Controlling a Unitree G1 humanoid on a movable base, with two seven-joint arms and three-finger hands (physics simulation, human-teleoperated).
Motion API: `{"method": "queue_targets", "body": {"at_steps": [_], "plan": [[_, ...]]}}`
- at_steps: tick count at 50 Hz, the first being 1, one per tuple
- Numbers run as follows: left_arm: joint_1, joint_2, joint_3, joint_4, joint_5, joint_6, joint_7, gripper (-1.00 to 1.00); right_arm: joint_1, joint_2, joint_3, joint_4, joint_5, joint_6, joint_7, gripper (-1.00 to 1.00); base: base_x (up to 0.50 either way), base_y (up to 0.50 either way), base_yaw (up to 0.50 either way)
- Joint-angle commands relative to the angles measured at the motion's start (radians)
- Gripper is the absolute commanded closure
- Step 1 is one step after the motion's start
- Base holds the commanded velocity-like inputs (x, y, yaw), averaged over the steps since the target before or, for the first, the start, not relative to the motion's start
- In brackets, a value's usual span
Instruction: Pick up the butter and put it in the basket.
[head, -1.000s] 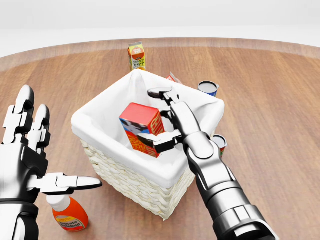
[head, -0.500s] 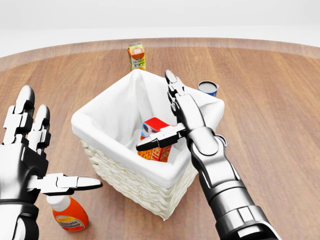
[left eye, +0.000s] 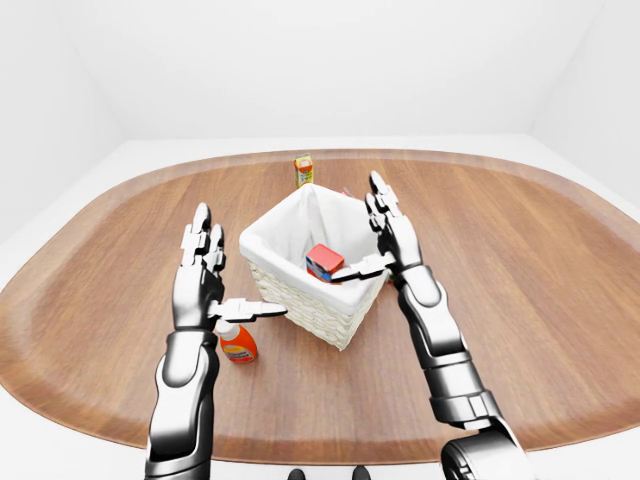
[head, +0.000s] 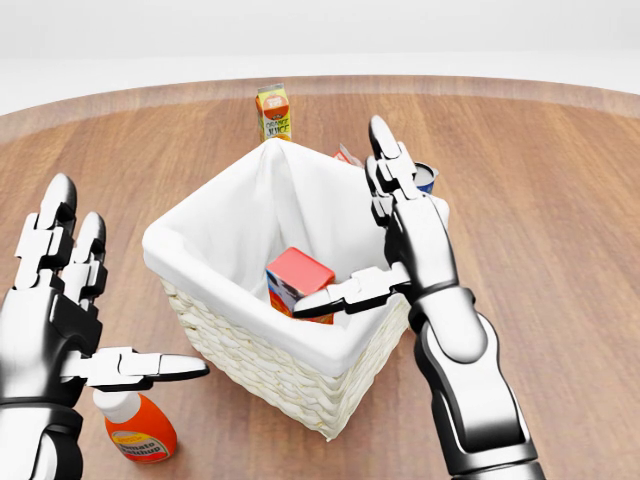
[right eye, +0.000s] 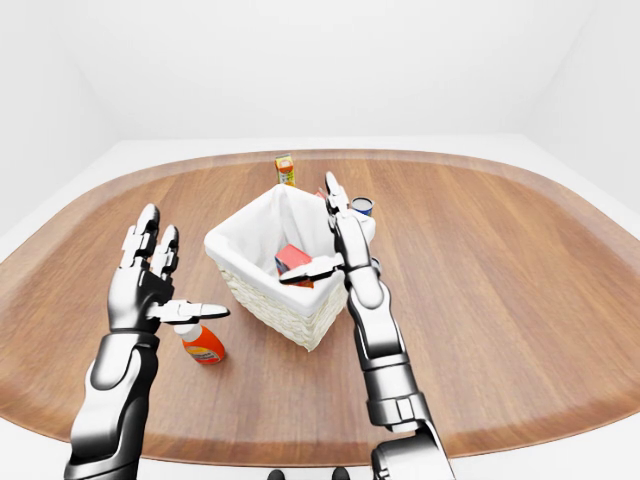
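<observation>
The butter (head: 298, 279) lies inside the basket (head: 190, 250), freed. The right hand (head: 395, 240) is spread above the rim; the left hand (head: 60, 310) is splayed, empty. The basket could be tipped if the rim is snagged.

**What I can't make out**

From my head view, the right hand (head: 400, 240) covers the left part of the blue can (head: 426, 176) at the basket's (head: 270, 350) far right. The basket rim hides all but a corner of a small red-and-white pack (head: 347, 155). The butter's (head: 298, 280) lower half is behind the near wall. The tomato bottle (head: 138, 428) label is too small to read fully.
</observation>
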Motion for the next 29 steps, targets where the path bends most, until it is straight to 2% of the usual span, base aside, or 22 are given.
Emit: {"method": "queue_targets", "body": {"at_steps": [1,2,3,12,29], "plan": [[-0.003,0.0,-0.003,0.004,0.002,0.0,0.0,-1.0,0.188,0.009,0.015,-0.253,0.006,0.025,-0.009,-1.0,0.0,0.0,0.0],[-0.004,0.0,-0.003,0.006,0.003,0.0,0.0,-1.0,0.219,0.011,0.02,-0.266,0.002,0.006,-0.012,-1.0,0.0,0.0,0.0],[-0.005,0.0,-0.003,0.007,0.002,0.0,0.0,-1.0,0.231,0.013,0.021,-0.27,0.002,-0.002,-0.014,-1.0,0.0,0.0,0.0],[-0.017,0.001,-0.01,0.001,0.005,0.0,0.0,-1.0,0.311,0.022,0.029,-0.314,0.016,-0.052,-0.044,-1.0,0.0,0.0,0.0],[-0.013,0.0,-0.012,-0.037,0.006,0.0,-0.003,-1.0,0.38,0.021,0.035,-0.384,0.03,-0.059,-0.069,-1.0,0.0,0.0,0.0]]}}
